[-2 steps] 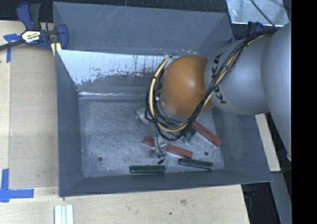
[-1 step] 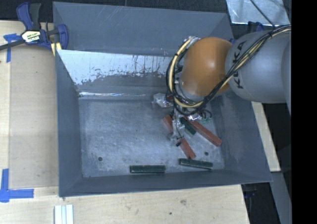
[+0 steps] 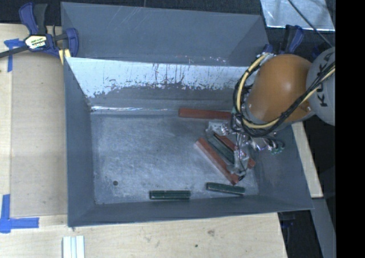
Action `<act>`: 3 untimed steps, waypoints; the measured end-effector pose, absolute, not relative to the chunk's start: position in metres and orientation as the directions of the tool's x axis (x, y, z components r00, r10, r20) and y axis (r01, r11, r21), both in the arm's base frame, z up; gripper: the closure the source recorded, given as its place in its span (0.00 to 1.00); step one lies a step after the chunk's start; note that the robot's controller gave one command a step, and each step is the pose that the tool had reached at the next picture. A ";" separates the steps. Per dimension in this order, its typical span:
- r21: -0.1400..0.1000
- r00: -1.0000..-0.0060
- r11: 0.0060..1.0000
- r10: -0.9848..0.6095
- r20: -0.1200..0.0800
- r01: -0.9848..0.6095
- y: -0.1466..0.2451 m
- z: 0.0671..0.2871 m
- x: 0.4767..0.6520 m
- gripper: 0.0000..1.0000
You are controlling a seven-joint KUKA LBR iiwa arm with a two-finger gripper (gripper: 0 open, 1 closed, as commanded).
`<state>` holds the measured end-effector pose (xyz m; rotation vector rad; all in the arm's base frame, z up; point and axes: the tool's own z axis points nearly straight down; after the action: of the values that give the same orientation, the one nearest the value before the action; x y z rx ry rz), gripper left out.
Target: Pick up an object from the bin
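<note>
Reaching from the right, arm (image 3: 279, 88) hangs over heaped brown sticks (image 3: 212, 157).

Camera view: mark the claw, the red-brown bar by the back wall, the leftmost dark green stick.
claw (image 3: 240, 162), camera view, its tip end
red-brown bar (image 3: 202, 114), camera view, mid-length
leftmost dark green stick (image 3: 169, 195), camera view, mid-length
</note>
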<state>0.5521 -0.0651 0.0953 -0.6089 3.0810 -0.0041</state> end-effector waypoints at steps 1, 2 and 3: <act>-0.001 -0.976 0.976 -0.217 0.003 -0.217 -0.033 0.073 0.625 0.00; -0.003 -0.997 0.997 -0.074 0.000 -0.074 -0.090 0.104 0.553 0.00; 0.000 -0.996 0.996 -0.094 -0.001 -0.094 -0.112 0.069 0.582 0.00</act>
<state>0.5824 -0.1118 0.0695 -0.1474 3.1372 0.0002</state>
